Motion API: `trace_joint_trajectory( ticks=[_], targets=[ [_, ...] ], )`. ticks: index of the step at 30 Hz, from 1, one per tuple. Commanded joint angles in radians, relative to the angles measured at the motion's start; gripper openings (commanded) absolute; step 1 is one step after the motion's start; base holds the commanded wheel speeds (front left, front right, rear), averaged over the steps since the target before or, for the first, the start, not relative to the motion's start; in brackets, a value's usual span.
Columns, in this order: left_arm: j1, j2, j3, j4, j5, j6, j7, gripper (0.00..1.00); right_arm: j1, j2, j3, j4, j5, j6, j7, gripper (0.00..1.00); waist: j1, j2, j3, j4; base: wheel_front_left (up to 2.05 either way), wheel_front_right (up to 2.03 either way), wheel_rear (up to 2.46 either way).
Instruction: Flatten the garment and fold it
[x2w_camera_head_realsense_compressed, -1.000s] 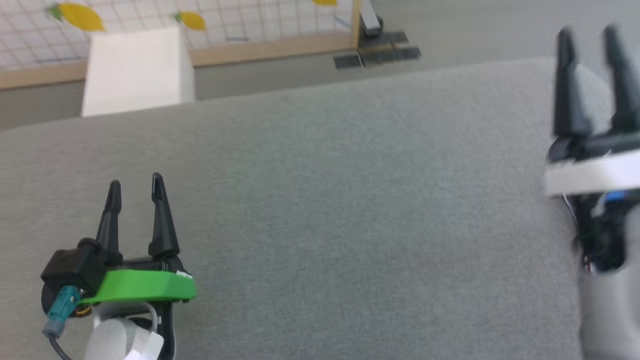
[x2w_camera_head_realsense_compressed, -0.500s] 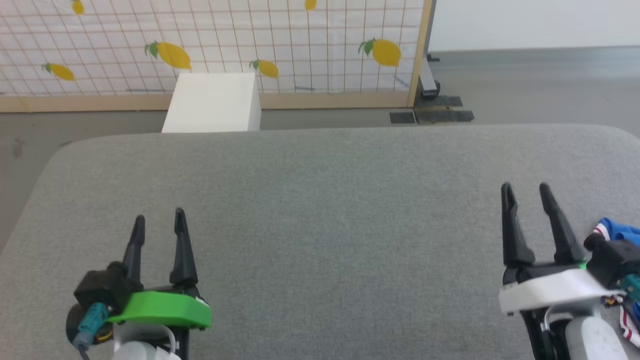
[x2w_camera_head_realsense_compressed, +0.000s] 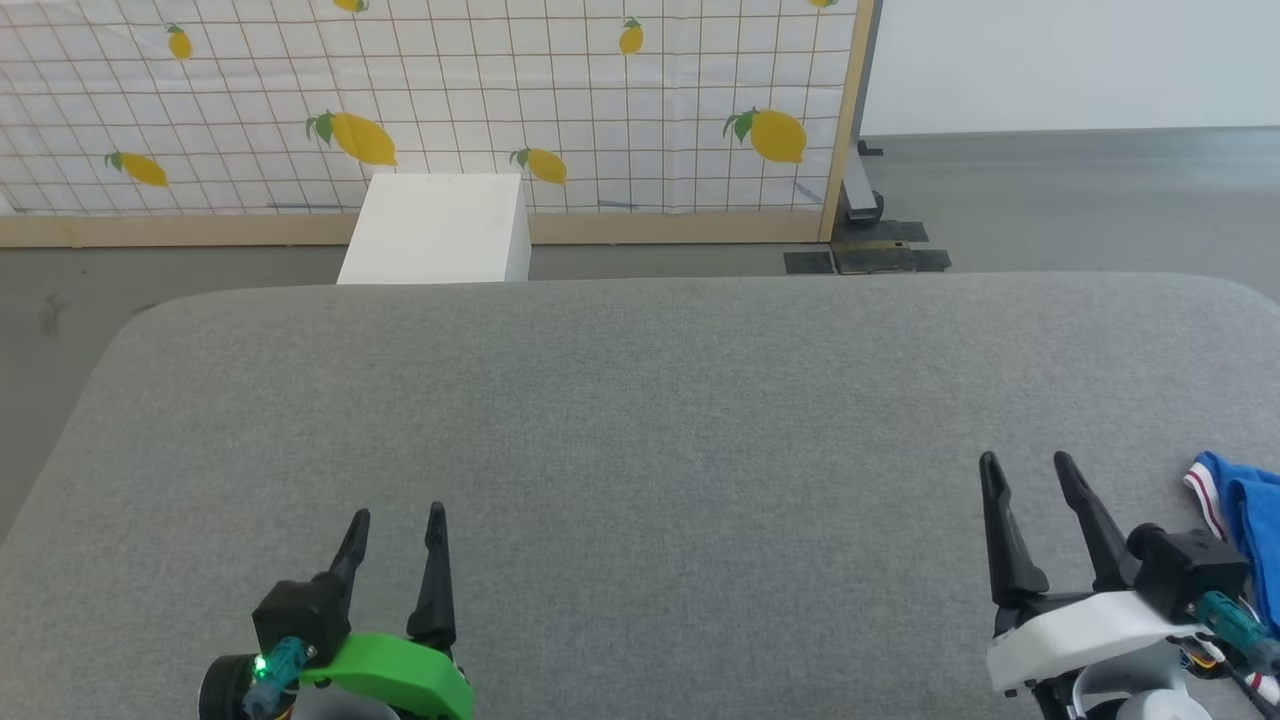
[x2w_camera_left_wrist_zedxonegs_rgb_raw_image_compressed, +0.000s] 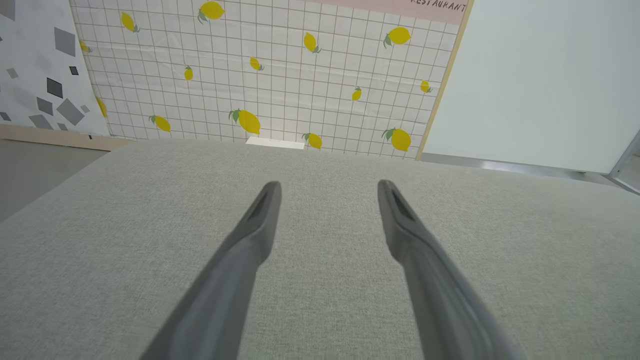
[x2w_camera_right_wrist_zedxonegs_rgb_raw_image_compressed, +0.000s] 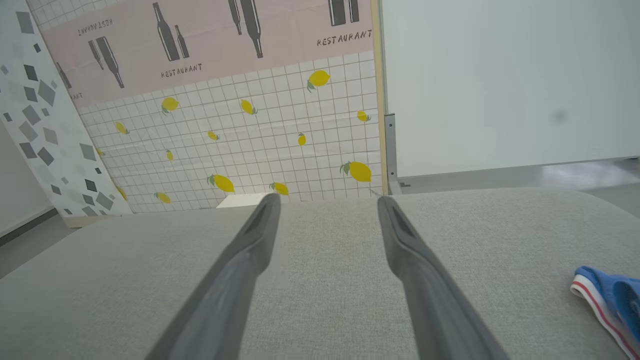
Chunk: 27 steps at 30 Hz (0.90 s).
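A corner of the bright blue garment (x2w_camera_head_realsense_compressed: 1245, 520) with red-and-white striped trim lies bunched at the right edge of the grey cushioned surface (x2w_camera_head_realsense_compressed: 640, 420); most of it runs out of view. The same corner of the garment (x2w_camera_right_wrist_zedxonegs_rgb_raw_image_compressed: 610, 300) appears low right in the right wrist view. My right gripper (x2w_camera_head_realsense_compressed: 1026, 470) stands open just left of it, not touching, with nothing between its fingers. Near the front left, my left gripper (x2w_camera_head_realsense_compressed: 398, 522) is open and empty. The left wrist view has the left gripper (x2w_camera_left_wrist_zedxonegs_rgb_raw_image_compressed: 327, 187) over bare grey fabric.
Beyond the surface's far edge stands a white box (x2w_camera_head_realsense_compressed: 438, 230) on the floor, in front of a lemon-patterned grid screen (x2w_camera_head_realsense_compressed: 430, 100) with a wooden frame. Dark floor plates (x2w_camera_head_realsense_compressed: 865, 260) lie at the screen's right foot.
The head camera has swung and tilted, so the whole picture has shifted and more of the surface and the blue garment shows. Both grippers now sit lower in view, still open.
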Motion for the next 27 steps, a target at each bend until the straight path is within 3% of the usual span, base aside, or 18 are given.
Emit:
trace_joint_trajectory(
  ticks=[1,7,8,27],
  targets=[
    [0.001,0.007,-0.004,0.005,0.009,0.000,-0.001,1.00,0.013,0.001,0.002,0.005,-0.010,-0.001,0.010,1.00,0.0001,0.0000,0.002,-0.002,0.00,0.00,0.00],
    [-0.009,0.009,-0.013,0.011,0.009,0.001,-0.005,1.00,0.013,0.001,0.001,0.009,-0.003,-0.001,0.020,1.00,0.0001,0.0000,0.009,-0.005,0.00,0.00,0.00],
    [-0.011,0.009,-0.013,0.010,0.009,0.001,-0.006,0.00,0.013,0.001,0.000,0.010,-0.001,-0.001,0.020,0.00,0.0001,0.0000,0.009,-0.004,0.00,0.00,0.00],
    [-0.003,-0.002,-0.006,-0.014,0.025,0.004,0.029,0.00,0.000,0.000,0.005,-0.010,-0.029,0.000,0.040,0.00,0.0001,0.0000,0.016,-0.005,0.00,0.00,0.00]
  ],
)
